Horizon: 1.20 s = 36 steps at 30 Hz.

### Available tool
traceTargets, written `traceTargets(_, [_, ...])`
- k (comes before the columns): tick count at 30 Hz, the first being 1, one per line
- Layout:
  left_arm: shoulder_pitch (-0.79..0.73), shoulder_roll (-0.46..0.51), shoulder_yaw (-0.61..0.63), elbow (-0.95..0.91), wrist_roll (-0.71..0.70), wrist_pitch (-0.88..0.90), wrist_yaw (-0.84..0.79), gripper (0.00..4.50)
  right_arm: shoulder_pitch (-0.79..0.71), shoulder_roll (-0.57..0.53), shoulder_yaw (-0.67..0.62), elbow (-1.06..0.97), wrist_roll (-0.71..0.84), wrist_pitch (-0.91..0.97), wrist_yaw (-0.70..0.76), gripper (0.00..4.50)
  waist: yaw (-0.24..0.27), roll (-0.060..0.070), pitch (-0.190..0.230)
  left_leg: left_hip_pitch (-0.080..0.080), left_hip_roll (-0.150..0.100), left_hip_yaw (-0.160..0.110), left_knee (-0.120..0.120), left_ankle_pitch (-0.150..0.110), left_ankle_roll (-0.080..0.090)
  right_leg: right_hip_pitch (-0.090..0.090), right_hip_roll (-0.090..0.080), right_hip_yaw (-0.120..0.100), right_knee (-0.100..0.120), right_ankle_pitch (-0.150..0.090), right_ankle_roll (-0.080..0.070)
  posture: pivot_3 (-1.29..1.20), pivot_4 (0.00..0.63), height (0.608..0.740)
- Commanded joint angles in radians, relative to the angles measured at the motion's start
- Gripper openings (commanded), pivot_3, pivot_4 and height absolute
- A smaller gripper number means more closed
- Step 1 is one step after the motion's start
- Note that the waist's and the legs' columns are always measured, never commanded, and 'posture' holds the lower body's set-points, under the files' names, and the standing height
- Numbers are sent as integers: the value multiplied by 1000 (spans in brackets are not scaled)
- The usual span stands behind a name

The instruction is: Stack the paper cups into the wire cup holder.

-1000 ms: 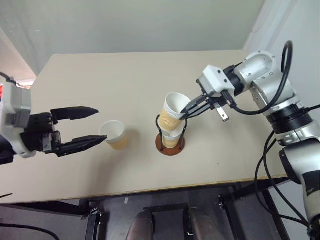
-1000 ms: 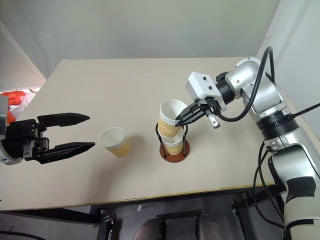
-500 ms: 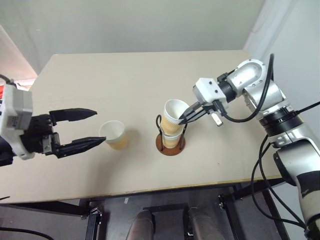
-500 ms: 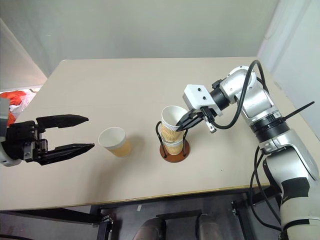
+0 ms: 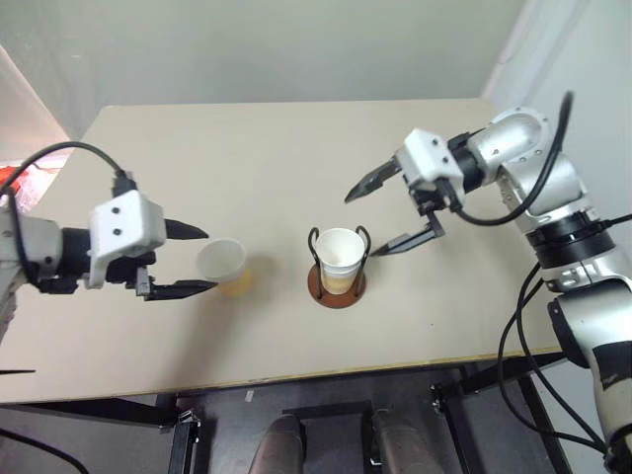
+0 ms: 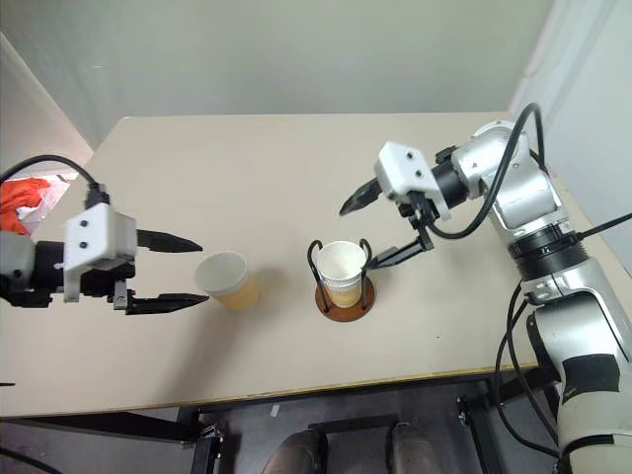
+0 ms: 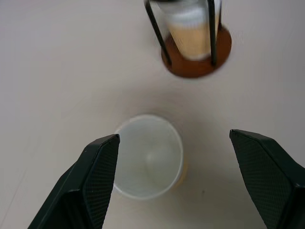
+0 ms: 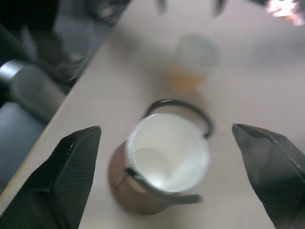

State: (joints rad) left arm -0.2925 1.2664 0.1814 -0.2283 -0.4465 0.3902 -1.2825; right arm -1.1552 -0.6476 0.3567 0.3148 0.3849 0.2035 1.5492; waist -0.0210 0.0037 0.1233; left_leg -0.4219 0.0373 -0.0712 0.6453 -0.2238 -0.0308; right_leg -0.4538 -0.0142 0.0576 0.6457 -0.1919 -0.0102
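The wire cup holder [image 5: 336,288], a reddish-brown disc with black wire loops, stands at the middle of the table. Paper cups [image 5: 338,259] sit nested upright inside it, with the top one's white inside showing [image 8: 167,152]. My right gripper [image 5: 361,225] is open just right of the holder and above it, both fingers up behind and right of the cup's rim, touching nothing. A loose paper cup [image 5: 222,265] stands upright to the holder's left. My left gripper [image 5: 205,260] is open above and left of it, its fingers [image 7: 97,167] not yet around the cup [image 7: 148,155] or touching it.
The tan table [image 5: 247,148] has its front edge close below the holder and open surface behind the cups. A red object [image 6: 22,197] lies off the table's left side.
My right gripper has opened and let go of the upper cup, which dropped down into the holder. My left gripper has rolled and moved in toward the loose cup.
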Motion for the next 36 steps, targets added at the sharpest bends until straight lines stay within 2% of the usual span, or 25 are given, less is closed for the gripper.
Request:
traceTargets(1, [-81,27,-77,47,63,-76,-80,4061,36,-1,-100,-135,87,116,-29,4477,1,0,0,-1,0,0,0,-1,0,-1,0,0,0,0,0,0,150,740])
traceTargets(7, [-278,-30,-303,197,256,-220,-181,4061,158,21,-194,-352,178,300,-172,4477,2,0,0,-2,0,0,0,-2,0,-1,0,0,-1,-1,-1,0,150,740])
traceTargets(16, [-384,-139,-431,312,380,-324,-259,4061,253,79,-275,-515,254,444,-372,4477,0,0,0,-3,0,-1,2,-1,1,-1,0,0,-1,0,1,0,150,740])
traceTargets(19, [-412,-161,-450,354,416,-354,-265,3466,261,92,-301,-534,275,468,-419,4500,1,-1,0,-3,0,-1,2,-1,2,-1,0,0,-1,1,2,0,150,740])
traceTargets(28, [-437,-194,-455,382,431,-376,-304,208,276,82,-313,-552,277,477,-465,4500,1,-1,-1,-2,0,-1,2,0,3,0,0,0,-2,2,5,0,150,740])
traceTargets(29, [-447,-201,-447,376,412,-374,-314,46,278,73,-314,-554,276,481,-465,4500,1,-1,-1,-2,0,-1,2,0,3,0,0,-1,-2,2,5,0,150,740])
traceTargets(32, [-502,-202,-446,367,349,-369,-331,46,293,30,-332,-570,296,502,-448,4500,4,-2,-1,-2,0,-1,2,0,3,0,0,-1,-2,3,6,0,150,740])
traceTargets(36, [-701,-168,-517,395,153,-367,-332,46,396,-100,-439,-635,397,551,-373,4500,29,-4,-2,-8,0,-3,4,1,4,0,0,-2,-4,4,9,0,150,740])
